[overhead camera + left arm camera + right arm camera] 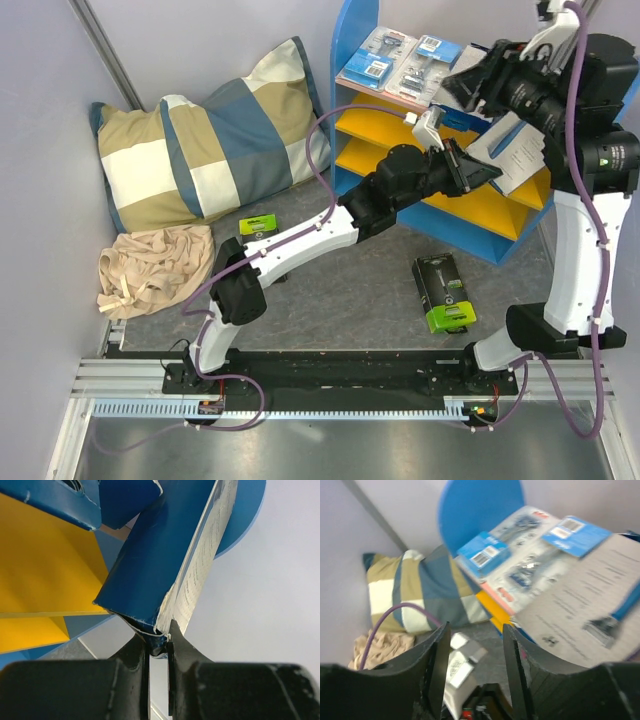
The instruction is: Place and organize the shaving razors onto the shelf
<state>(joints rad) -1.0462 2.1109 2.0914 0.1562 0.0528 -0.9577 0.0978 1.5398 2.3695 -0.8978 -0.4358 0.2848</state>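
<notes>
The shelf (355,30) stands at the back right with blue side panels, a pink top board and yellow lower boards (40,565). Two clear blister packs with blue cards (370,55) (520,555) lie on the top board. My left gripper (478,168) (159,641) is shut on the corner of a flat white and blue razor box (515,150) (150,570), held in front of the lower boards. My right gripper (460,85) (475,645) hovers above the top board, open, with nothing between its fingers. Two black-and-green boxes (443,292) (258,225) lie on the grey floor.
A checked pillow (210,140) leans in the back left corner, with a crumpled beige cloth (155,265) in front of it. The walls close in at the left and the back. The arms' base rail (330,375) runs along the near edge.
</notes>
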